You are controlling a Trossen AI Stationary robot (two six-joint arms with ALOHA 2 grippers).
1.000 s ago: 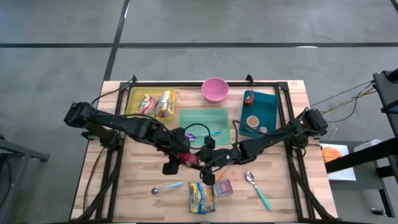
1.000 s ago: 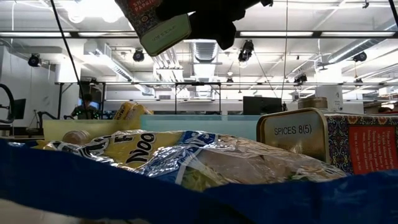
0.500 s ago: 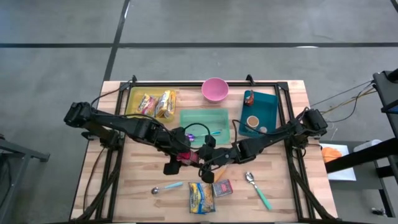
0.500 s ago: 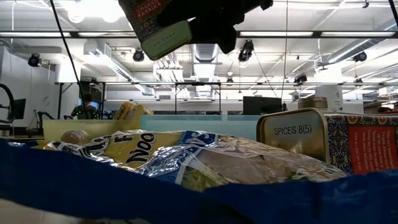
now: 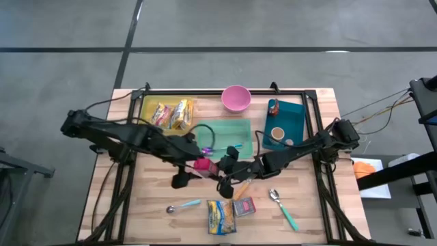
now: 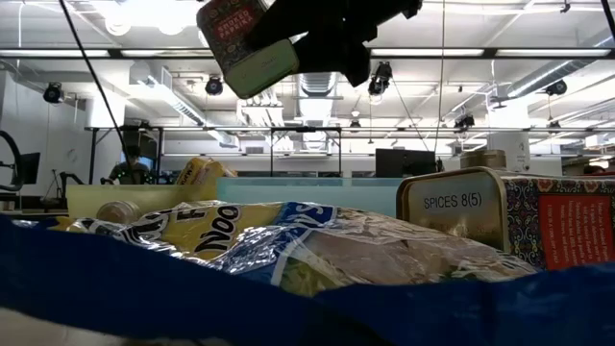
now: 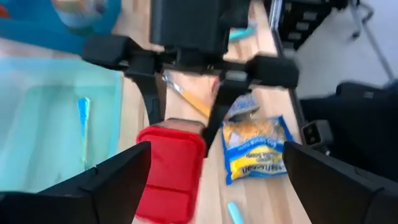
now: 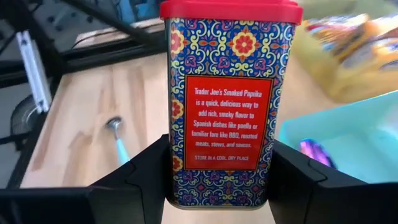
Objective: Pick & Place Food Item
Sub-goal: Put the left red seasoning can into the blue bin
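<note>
The left gripper [image 5: 179, 179] has just let go and drawn back, fingers spread and empty. The patterned, red-lidded paprika tin [image 8: 231, 99] now hangs above the wooden table [image 5: 150, 205], beside the light-green tray [image 5: 225, 128], clamped only in the right gripper [image 8: 217, 186]. The handover looks complete; placing remains

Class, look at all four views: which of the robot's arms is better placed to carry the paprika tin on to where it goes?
The right. Its end effector grips the paprika tin above the table, while the left end effector stands open, clear of the tin, holding nothing. That judgement rests on who holds it now.
</note>
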